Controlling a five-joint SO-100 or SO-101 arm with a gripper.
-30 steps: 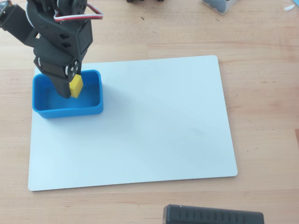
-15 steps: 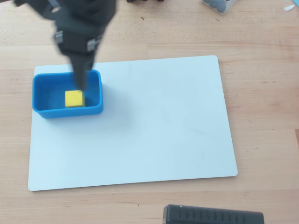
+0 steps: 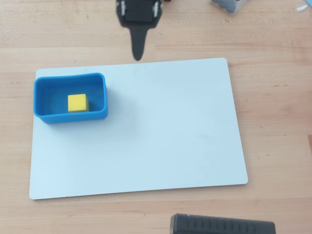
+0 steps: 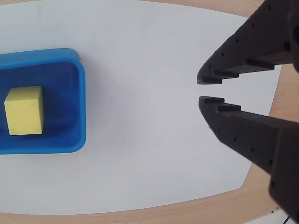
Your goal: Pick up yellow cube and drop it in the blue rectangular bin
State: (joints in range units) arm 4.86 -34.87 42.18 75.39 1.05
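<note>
The yellow cube point(image 3: 77, 103) lies inside the blue rectangular bin point(image 3: 71, 117), which stands on the left part of a white board point(image 3: 170, 131). In the wrist view the cube point(image 4: 23, 110) rests on the floor of the bin point(image 4: 80, 107) at the left edge. My gripper point(image 3: 138, 52) is at the top of the overhead view, over the wood just beyond the board's far edge, well apart from the bin. In the wrist view the gripper point(image 4: 203, 90) is empty, and its jaws are nearly closed with a thin gap at the tips.
The white board point(image 4: 149, 154) lies on a wooden table point(image 3: 273, 122). A black ribbed object point(image 3: 222, 225) sits at the bottom edge. A grey item point(image 3: 228, 5) is at the top right corner.
</note>
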